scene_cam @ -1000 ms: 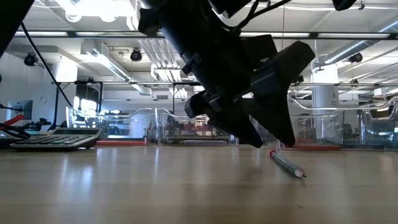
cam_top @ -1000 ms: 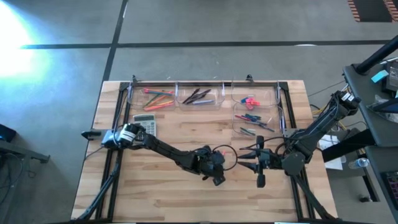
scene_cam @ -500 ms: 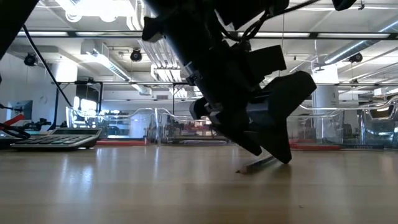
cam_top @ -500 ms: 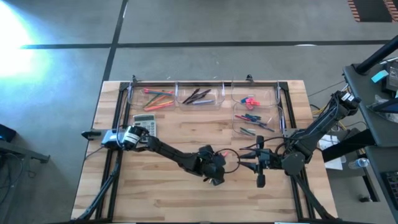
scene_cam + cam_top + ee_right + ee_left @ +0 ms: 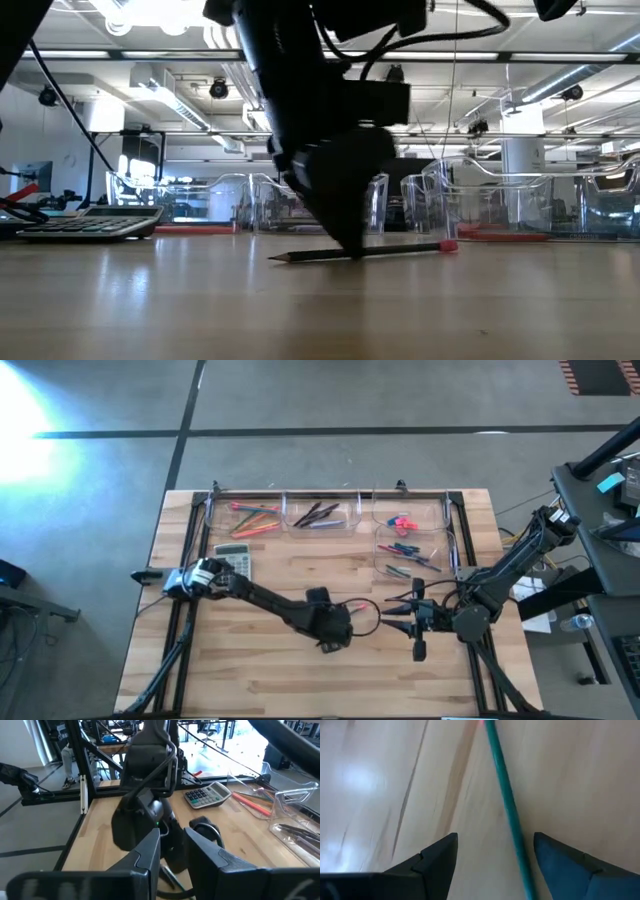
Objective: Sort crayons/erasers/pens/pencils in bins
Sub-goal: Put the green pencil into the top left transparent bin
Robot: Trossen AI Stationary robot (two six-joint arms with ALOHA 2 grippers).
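Pencil [image 5: 508, 815] is lying flat on the surface [image 5: 260, 670] between the left gripper [image 5: 492, 865]'s released fingers; centering and lowering before clenching seems wise. Right gripper [image 5: 172, 852], nearly clenched, is waiting nearby.

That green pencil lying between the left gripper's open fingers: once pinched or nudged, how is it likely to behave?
The green pencil looks thin, straight and stiff, so it probably won't bend. It lies flat on the bare wooden table, so a nudge may roll it. The left gripper straddles it with one finger either side; an off-centre pinch might tilt it.
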